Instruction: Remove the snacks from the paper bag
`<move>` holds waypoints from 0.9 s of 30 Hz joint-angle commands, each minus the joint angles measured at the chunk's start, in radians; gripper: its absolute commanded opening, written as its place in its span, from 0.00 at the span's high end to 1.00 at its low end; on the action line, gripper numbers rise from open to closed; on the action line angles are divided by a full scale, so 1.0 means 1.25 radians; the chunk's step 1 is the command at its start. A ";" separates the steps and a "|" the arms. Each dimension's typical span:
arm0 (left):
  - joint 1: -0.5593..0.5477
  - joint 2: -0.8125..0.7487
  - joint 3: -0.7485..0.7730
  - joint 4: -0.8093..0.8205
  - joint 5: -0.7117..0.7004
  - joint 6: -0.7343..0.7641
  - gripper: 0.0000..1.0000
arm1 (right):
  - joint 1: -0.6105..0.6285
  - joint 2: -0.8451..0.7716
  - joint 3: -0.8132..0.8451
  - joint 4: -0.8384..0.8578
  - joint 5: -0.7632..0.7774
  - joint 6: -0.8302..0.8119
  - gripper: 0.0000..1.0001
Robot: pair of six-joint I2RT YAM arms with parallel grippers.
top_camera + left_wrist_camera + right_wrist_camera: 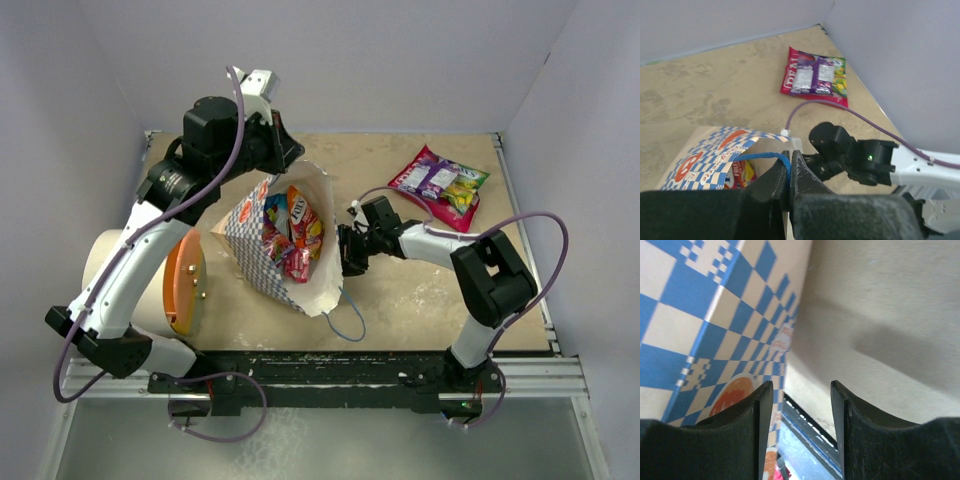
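Note:
The paper bag [245, 235] lies tilted and open, with several bright snacks [295, 235] inside. My left gripper [284, 162] is shut on the bag's blue cord handle [775, 156] at the far rim and holds that side up. My right gripper [345, 252] is open, low at the bag's right edge. In the right wrist view the checkered bag wall [700, 315] is just left of the open gripper [801, 390], with nothing between the jaws. A red packet, a purple one and a green-yellow one [440, 185] lie on the table at the far right, also in the left wrist view [815, 77].
A white cylinder with an orange lid [180, 285] lies on its side left of the bag. The bag's second blue handle loop [350, 325] trails toward the near edge. Walls close the table at the back and both sides.

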 commanded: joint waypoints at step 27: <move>-0.001 -0.158 -0.185 0.145 0.069 -0.190 1.00 | 0.324 -0.564 0.138 0.017 0.562 -0.315 0.45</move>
